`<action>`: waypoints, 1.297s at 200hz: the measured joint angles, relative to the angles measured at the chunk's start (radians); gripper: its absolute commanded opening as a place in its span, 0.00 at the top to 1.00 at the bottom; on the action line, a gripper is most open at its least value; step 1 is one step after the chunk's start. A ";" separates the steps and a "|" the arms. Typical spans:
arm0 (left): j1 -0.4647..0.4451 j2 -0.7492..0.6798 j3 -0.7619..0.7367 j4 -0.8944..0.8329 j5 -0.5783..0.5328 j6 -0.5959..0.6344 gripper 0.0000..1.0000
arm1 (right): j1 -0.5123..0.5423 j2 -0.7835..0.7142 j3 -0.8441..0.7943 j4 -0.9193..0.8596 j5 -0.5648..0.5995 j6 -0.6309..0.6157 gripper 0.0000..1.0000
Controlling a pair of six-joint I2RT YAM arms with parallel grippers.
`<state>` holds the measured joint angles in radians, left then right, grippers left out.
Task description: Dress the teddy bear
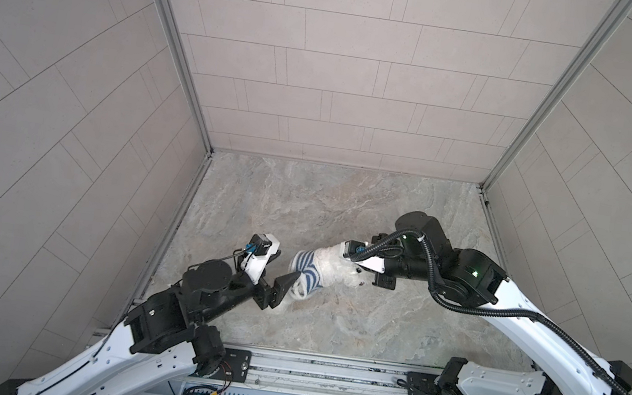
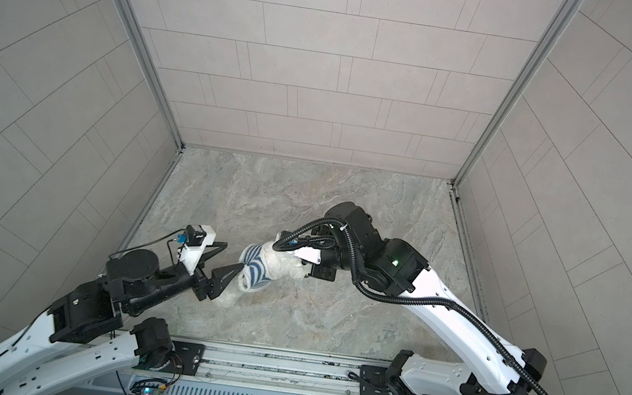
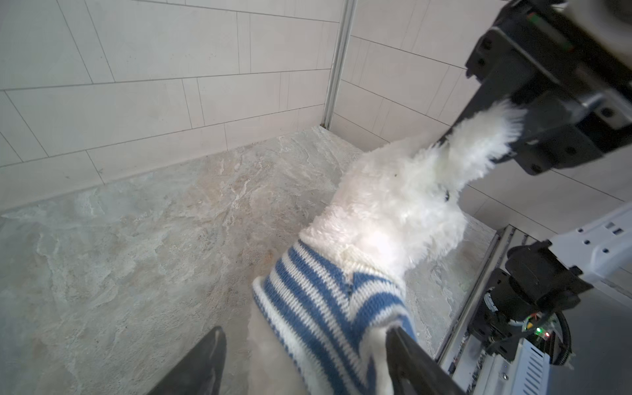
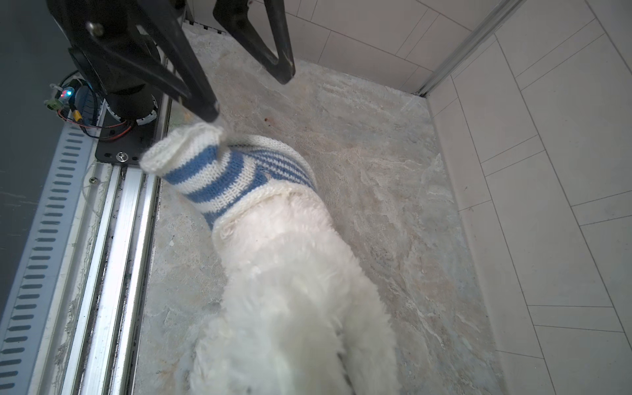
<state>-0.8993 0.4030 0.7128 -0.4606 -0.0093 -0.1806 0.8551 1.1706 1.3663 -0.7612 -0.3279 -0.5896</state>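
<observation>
The teddy bear is hanging slantwise over the middle of the table, between the two arms; I cannot tell whether its lower end is touching down. The right gripper is pinching a tuft of fur up by the head, with its fingers narrow. The left gripper is standing wide and gripping nothing, one fingertip brushing a sleeve of the striped shirt that is wrapping the bear's body. The bear is looking light, soft and squashy. Fur alone is likely slipping easily, so I'd be taking a limb or the knitted hem.
</observation>
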 measured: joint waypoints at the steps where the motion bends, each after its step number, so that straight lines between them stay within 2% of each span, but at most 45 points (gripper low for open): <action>1: 0.000 -0.002 0.002 -0.002 0.002 -0.004 0.44 | 0.000 -0.002 0.000 0.000 -0.001 -0.001 1.00; 19: 0.000 -0.026 0.033 -0.033 0.052 -0.026 0.60 | -0.011 -0.023 -0.006 0.013 -0.013 -0.020 1.00; 46: 0.000 -0.021 0.045 -0.073 0.149 -0.053 0.76 | -0.012 -0.025 -0.015 0.029 -0.021 -0.034 1.00; 97: 0.000 0.049 0.051 -0.101 0.253 -0.062 0.89 | -0.012 0.000 -0.025 0.042 0.001 -0.031 1.00; 150: 0.000 0.138 0.051 -0.116 0.231 -0.055 0.93 | -0.012 0.013 -0.026 0.047 0.042 -0.028 1.00; 259: 0.000 0.233 0.051 -0.037 0.150 -0.076 0.93 | -0.012 0.013 -0.026 0.047 0.068 0.031 1.00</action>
<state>-0.8997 0.6365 0.7635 -0.4973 0.1402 -0.2569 0.8433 1.1831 1.3403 -0.7143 -0.2604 -0.5583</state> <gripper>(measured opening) 0.078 0.093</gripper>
